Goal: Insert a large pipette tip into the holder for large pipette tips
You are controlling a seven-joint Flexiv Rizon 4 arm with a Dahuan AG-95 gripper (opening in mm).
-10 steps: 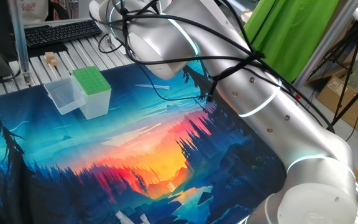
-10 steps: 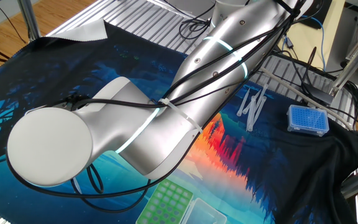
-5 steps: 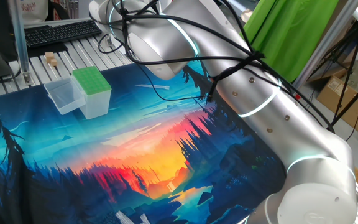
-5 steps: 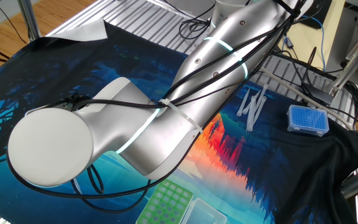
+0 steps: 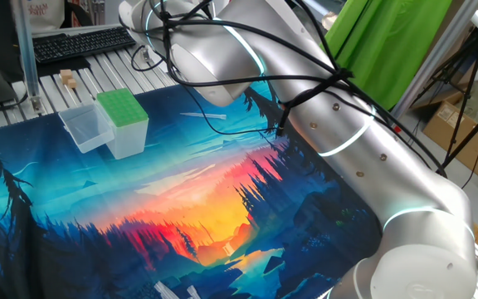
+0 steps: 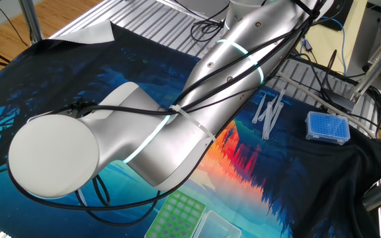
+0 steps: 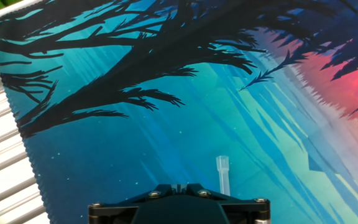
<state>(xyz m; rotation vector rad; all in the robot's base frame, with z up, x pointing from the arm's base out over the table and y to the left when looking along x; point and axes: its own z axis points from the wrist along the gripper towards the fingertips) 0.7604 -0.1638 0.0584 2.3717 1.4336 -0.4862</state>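
Large pipette tip [image 7: 222, 176] flat on the mat below closed fingers, wide end out, not gripped. Holder for large pipette tips [image 5: 124, 112] well apart across counter, green top awaiting insertion.

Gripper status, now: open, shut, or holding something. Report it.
Gripper: shut and empty, above the large pipette tip, whose wide end sticks out past the fingers in the hand view.

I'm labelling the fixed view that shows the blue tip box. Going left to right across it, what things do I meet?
Big rounded arm joint → green-topped holder for large pipette tips, at the bottom edge → loose large pipette tips lying on the mat → blue tip box.
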